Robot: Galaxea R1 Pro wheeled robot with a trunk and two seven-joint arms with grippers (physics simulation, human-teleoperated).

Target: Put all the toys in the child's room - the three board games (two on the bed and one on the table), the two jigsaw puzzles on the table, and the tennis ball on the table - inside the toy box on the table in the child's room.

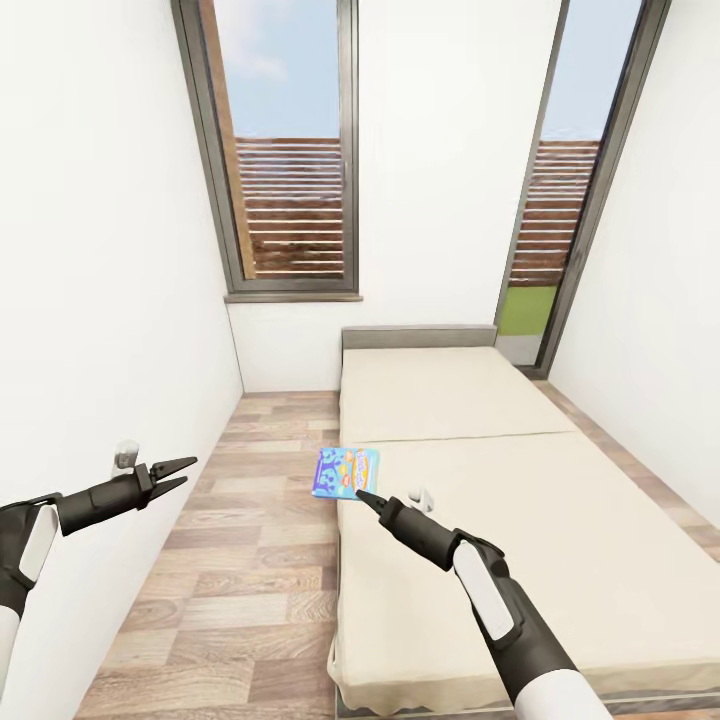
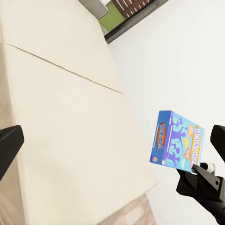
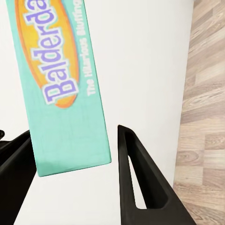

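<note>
A blue and teal "Balderdash" board game box [image 1: 347, 472] hangs in the air over the left edge of the bed [image 1: 520, 520]. My right gripper [image 1: 363, 494] is shut on its near end. In the right wrist view the box [image 3: 61, 79] reaches away from me between two black fingers [image 3: 136, 178]. The left wrist view shows the box [image 2: 177, 139] standing upright, with the right gripper's black body under it. My left gripper [image 1: 180, 472] is open and empty over the floor by the left wall.
The beige bed with a grey headboard [image 1: 420, 336] takes up the right half of the narrow room. A strip of wood floor [image 1: 250, 560] runs between it and the white left wall. Two tall windows [image 1: 290, 150] stand at the far end.
</note>
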